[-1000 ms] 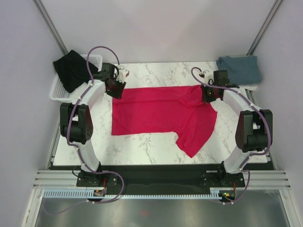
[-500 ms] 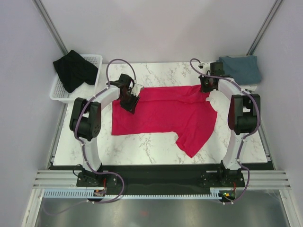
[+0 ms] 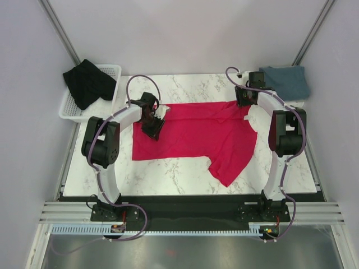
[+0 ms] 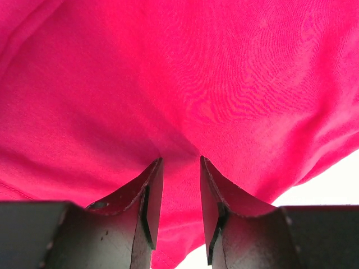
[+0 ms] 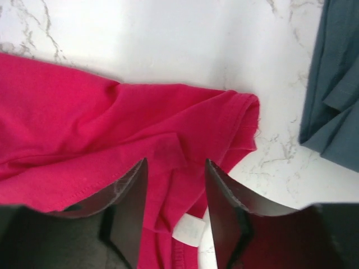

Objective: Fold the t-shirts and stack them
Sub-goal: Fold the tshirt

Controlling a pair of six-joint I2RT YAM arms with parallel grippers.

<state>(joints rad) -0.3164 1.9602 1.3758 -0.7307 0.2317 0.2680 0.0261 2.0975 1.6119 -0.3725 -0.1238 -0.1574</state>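
A crimson red t-shirt point(image 3: 196, 134) lies spread on the marble table, one sleeve pointing toward the near right. My left gripper point(image 3: 154, 124) hovers over its left part. In the left wrist view its fingers stand apart point(image 4: 180, 159) with flat red cloth point(image 4: 185, 84) below. My right gripper point(image 3: 245, 100) is over the shirt's far right corner. It is open point(image 5: 176, 161), with the bunched red hem point(image 5: 168, 123) and a white label point(image 5: 189, 231) lying loose between the fingers. The blue-grey t-shirt point(image 3: 284, 81) sits at the back right corner. The black t-shirt point(image 3: 87, 81) drapes over the basket.
A white wire basket point(image 3: 70, 106) stands off the table's left back edge. Bare marble point(image 3: 179, 168) shows in front of the red shirt and along the back point(image 5: 168, 33). The blue-grey cloth point(image 5: 336, 84) lies just right of my right gripper.
My left gripper swung right from the shirt's upper left corner to over the cloth. My right gripper moved toward the far corner and opened, letting the red cloth go.
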